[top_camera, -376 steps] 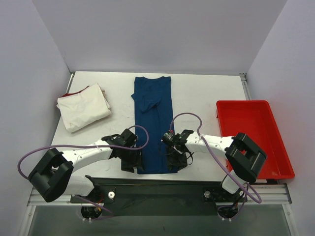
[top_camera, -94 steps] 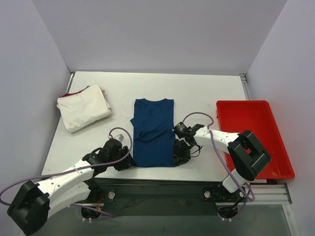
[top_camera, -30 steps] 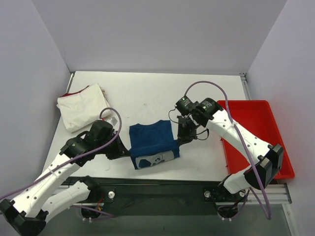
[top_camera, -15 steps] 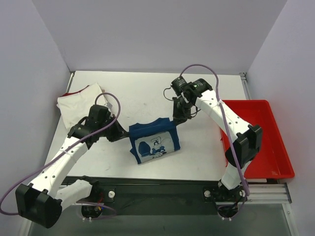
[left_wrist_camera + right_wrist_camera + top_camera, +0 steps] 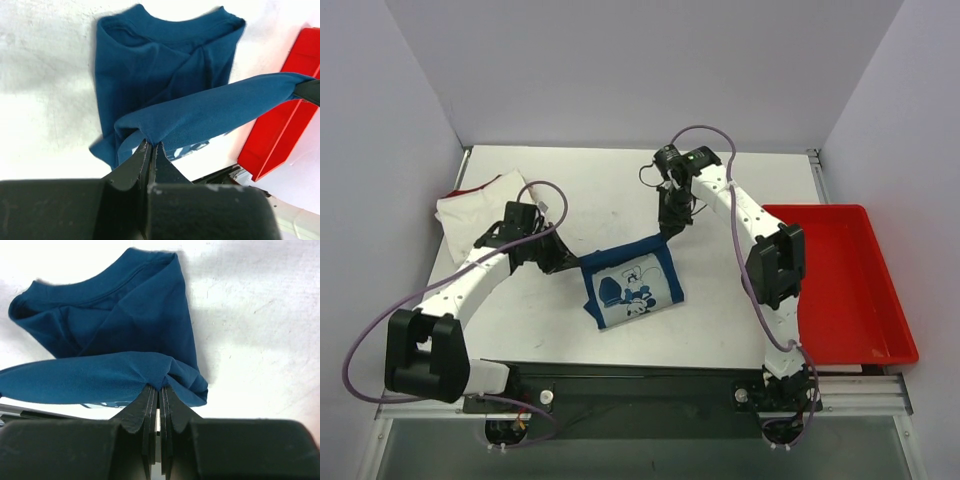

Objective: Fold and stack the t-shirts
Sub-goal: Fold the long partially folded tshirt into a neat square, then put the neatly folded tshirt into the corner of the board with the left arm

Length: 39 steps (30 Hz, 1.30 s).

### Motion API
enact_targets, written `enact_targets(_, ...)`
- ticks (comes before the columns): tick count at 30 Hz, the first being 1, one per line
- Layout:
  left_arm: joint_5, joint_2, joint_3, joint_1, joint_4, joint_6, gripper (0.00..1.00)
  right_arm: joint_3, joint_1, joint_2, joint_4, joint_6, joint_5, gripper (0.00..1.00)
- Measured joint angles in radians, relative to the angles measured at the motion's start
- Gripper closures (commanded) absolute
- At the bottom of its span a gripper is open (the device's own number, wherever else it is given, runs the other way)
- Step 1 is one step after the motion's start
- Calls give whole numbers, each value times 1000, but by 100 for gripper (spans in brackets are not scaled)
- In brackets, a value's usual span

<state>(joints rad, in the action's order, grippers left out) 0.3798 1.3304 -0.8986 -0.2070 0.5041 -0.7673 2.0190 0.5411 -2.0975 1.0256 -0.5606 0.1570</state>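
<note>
At the near edge a dark metal rail carries the two arm bases. Beyond it lies the table, a flat white top, matte, with a few faint scuffs. Purple-grey cables loop loosely off both white arms.

The blue t-shirt sits a little left of the table's middle, toward the front. It is soft dark teal knit. Its near part rests on the table with a white cartoon print facing up. Its far edge is raised off the surface and pulled into a taut band between the two hands.

The left hand has its fingers pressed together on the left end of that band. In the left wrist view the black fingertips pinch a bunched fold of cloth. The right hand is clamped on the other end, higher and farther back. Its own view shows the cloth gathered into a small pleat between the closed fingers, with the ribbed collar lying on the table below.

To the right stands a red tray, hard glossy plastic, rectangular with a raised rim.

Farther back on the left, well apart from the blue one, lies the cream t-shirt, a loosely folded pad with a red edge showing at its far corner.

Plain pale lilac walls close in the table on three sides.
</note>
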Motion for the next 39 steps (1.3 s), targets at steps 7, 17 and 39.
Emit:
enact_targets(7,26,146,-22,11,-53,26,100,61,-26,-89,4,24,17,100)
enact_targets(17,-35,282,-160,19,-52,62,43,194,-71,-223,6,54,37,46)
enact_targets(39,-70,1,188,-86,-248,3,27,-240,-2,154,-180,117,170,37)
